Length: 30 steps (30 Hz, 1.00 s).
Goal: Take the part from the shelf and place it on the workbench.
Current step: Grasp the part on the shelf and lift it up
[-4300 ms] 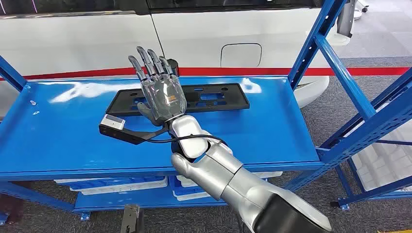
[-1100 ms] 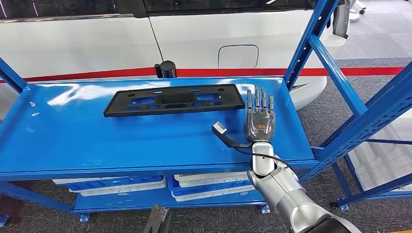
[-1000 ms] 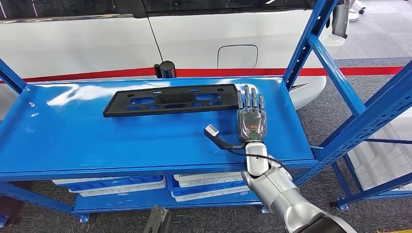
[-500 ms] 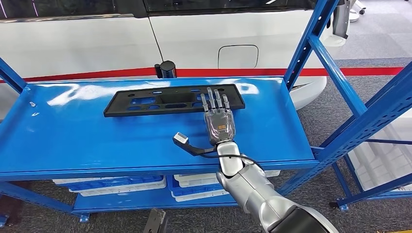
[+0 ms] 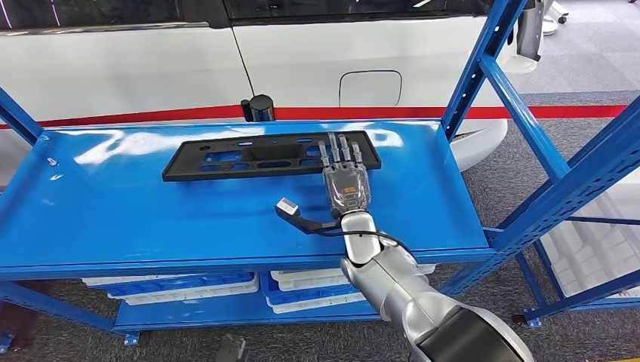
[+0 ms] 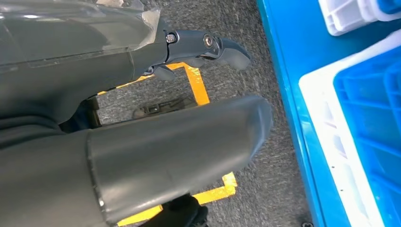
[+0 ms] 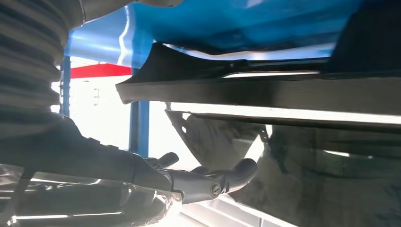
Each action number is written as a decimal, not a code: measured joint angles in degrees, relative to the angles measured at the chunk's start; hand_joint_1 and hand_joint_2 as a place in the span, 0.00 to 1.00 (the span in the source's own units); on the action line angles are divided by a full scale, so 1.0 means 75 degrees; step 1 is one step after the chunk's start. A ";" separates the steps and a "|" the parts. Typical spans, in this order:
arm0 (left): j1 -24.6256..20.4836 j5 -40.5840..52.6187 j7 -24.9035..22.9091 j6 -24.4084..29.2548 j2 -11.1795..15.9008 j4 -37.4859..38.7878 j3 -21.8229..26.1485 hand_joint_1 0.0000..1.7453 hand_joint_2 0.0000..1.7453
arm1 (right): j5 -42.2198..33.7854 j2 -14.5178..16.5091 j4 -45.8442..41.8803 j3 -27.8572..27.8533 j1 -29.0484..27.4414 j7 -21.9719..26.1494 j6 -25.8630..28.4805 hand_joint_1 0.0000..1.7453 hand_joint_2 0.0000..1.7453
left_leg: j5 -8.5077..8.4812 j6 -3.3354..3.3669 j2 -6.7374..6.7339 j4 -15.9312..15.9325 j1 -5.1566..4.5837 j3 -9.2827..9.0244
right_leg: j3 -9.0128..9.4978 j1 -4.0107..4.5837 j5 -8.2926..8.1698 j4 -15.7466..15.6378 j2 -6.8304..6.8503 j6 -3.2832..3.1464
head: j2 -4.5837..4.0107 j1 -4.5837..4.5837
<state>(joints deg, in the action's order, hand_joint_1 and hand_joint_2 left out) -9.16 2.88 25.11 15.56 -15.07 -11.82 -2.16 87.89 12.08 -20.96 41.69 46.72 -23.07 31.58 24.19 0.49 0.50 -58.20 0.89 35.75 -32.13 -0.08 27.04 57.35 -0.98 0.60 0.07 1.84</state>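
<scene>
Compared with half a second ago, the right hand (image 5: 346,183) sits slightly farther forward, with its fingertips over the far edge of the part. The hand is released: fingers extended and slightly apart, grasping nothing. The long flat black plastic part with cut-outs (image 5: 256,157) lies flat on the glossy blue metal shelf (image 5: 113,219), unmoved. The left hand (image 6: 142,109) hangs over grey floor; it is holding nothing.

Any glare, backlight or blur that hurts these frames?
Head view: sharp, with white glare patches on the blue shelf behind the black part. Right wrist view: strongly backlit, so the right hand and part go near-silhouette. Left wrist view: evenly lit, close left hand soft.
</scene>
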 joint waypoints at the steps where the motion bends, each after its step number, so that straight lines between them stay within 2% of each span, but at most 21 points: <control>1: -0.0002 -0.0008 -0.0028 -0.0026 0.0042 0.0007 0.0000 0.00 0.00 | 0.0000 -0.0011 0.0042 0.0003 0.0048 -0.0049 -0.0038 0.00 1.00 | 0.0000 0.0000 0.0000 0.0000 0.0000 0.0000 | 0.0000 0.0000 0.0000 0.0000 0.0000 0.0000 | 0.0000 0.0000; 10: -0.0054 0.0011 -0.0220 -0.0104 0.0270 0.0033 -0.0001 0.00 0.00 | 0.0000 -0.0036 0.0252 0.0170 0.0361 -0.0176 -0.0338 0.00 1.00 | 0.0000 0.0000 0.0000 0.0000 0.0000 0.0001 | 0.0000 0.0000 -0.0001 0.0001 0.0000 0.0001 | 0.0000 0.0000; 17: -0.0101 0.0093 -0.0412 -0.0090 0.0366 0.0078 -0.0004 0.00 0.00 | -0.0003 0.0181 0.0355 0.0383 0.0473 0.0053 -0.0576 0.00 1.00 | 0.0000 0.0000 -0.0002 0.0000 0.0002 0.0002 | -0.0002 0.0004 0.0000 0.0002 -0.0002 0.0000 | 0.0000 0.0001; 18: -0.0100 0.0098 -0.0423 -0.0081 0.0376 0.0082 -0.0005 0.00 0.00 | -0.0003 0.0238 0.0364 0.0384 0.0474 0.0114 -0.0596 0.03 1.00 | 0.0000 -0.0001 -0.0002 0.0000 0.0004 0.0002 | -0.0002 0.0005 0.0000 0.0002 -0.0002 0.0000 | 0.0000 0.0001; 22: -0.0092 0.0118 -0.0434 0.0033 0.0405 0.0090 -0.0007 0.00 0.00 | -0.0001 0.0516 0.0393 0.0434 0.0472 0.0397 -0.0707 0.82 1.00 | 0.0001 -0.0001 -0.0002 0.0001 0.0007 0.0005 | -0.0004 0.0008 0.0001 0.0003 -0.0002 -0.0001 | 0.0000 0.0000; 25: -0.0046 0.0120 -0.0410 0.0303 0.0396 0.0093 -0.0008 0.00 0.00 | 0.0000 0.0752 0.0404 0.0552 0.0465 0.0610 -0.0758 0.97 1.00 | 0.0001 -0.0002 -0.0003 0.0001 0.0008 0.0009 | -0.0011 0.0008 0.0001 0.0003 -0.0002 -0.0002 | 0.0000 0.0002; 30: 0.0098 0.0103 -0.0225 0.0726 0.0329 0.0097 -0.0007 0.00 0.00 | 0.0000 0.0868 0.0394 0.0755 0.0470 0.0765 -0.0896 0.99 1.00 | 0.0000 -0.0002 0.0010 0.0002 0.0007 0.0020 | -0.0009 0.0008 0.0004 0.0003 0.0011 -0.0002 | 0.0000 -0.0001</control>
<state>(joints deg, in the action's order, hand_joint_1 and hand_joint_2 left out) -8.43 3.66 23.42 21.00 -12.60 -11.10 -2.22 87.89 18.59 -18.00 47.35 50.25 -17.33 24.86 24.19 0.48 0.57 -58.19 0.94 35.90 -32.20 -0.02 27.07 57.37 -0.90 0.58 0.07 1.83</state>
